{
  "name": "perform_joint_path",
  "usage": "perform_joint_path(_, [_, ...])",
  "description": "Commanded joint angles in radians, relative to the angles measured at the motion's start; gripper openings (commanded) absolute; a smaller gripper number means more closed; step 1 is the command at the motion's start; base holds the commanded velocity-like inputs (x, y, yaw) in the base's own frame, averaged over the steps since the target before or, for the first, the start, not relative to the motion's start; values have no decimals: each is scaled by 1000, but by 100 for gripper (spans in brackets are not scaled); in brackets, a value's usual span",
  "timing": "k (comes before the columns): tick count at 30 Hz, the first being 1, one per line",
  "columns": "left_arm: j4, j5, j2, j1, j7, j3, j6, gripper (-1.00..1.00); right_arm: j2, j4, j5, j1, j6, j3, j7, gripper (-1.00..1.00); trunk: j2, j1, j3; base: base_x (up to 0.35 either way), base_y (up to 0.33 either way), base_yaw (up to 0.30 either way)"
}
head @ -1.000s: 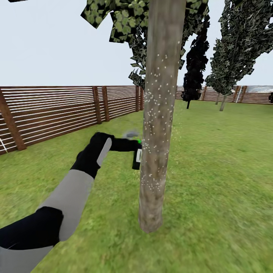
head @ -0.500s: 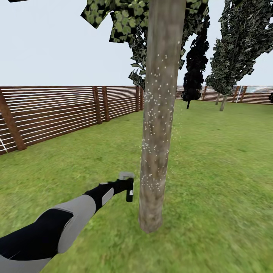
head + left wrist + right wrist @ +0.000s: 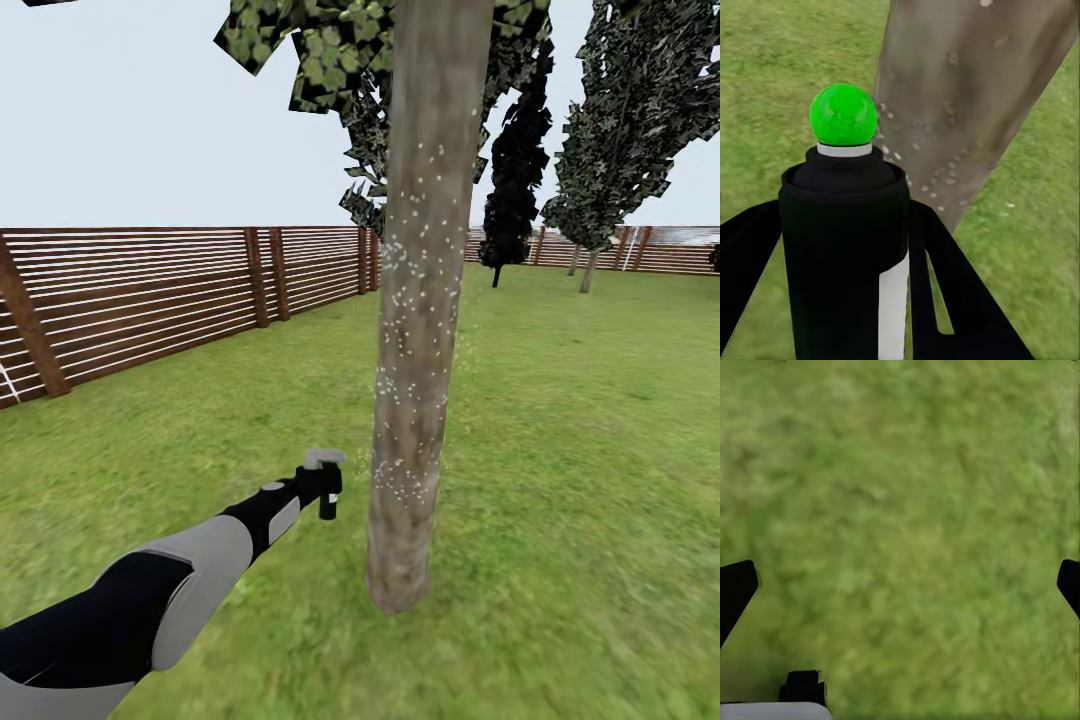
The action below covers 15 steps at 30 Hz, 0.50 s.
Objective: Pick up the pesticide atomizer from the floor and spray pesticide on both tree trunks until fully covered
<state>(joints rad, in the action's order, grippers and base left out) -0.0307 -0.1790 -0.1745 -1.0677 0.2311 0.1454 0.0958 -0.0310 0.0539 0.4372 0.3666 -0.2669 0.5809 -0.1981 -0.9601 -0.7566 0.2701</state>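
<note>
A tree trunk [image 3: 415, 330], thick and grey-brown, rises from the lawn straight ahead, dotted with white specks from about chest height down to near its base. My left gripper [image 3: 318, 487] is shut on the pesticide atomizer [image 3: 327, 492], held low and just left of the trunk. In the left wrist view the atomizer [image 3: 844, 255] stands between the black fingers [image 3: 956, 292], with its green spot [image 3: 842, 114] facing the speckled trunk [image 3: 967, 97] a short way off. My right gripper [image 3: 900, 585] hangs open over bare grass.
A brown slat fence [image 3: 150, 300] runs along the left and across the back. Narrow dark trees [image 3: 515, 160] and a leafier one [image 3: 620, 120] stand at the far right. Open lawn [image 3: 580, 450] spreads around the trunk.
My left arm has dropped with the atomizer from mid-trunk height to near the trunk's lower part, then edged slightly left, away from the trunk. The camera has not shifted.
</note>
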Motion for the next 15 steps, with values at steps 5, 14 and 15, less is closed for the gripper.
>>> perform_joint_path(5, [0,-1,0,0,0,-1,3,-100,8,0,2,0,0,-1,0,100,0,0,0,22,325,0])
perform_joint_path(14, [0,-1,0,0,0,0,-2,-100,9,0,2,0,0,-1,0,100,0,0,-2,1,349,-200])
perform_joint_path(15, [0,-1,0,0,0,0,-3,-100,9,0,2,0,0,-1,0,100,0,0,-3,0,350,-282])
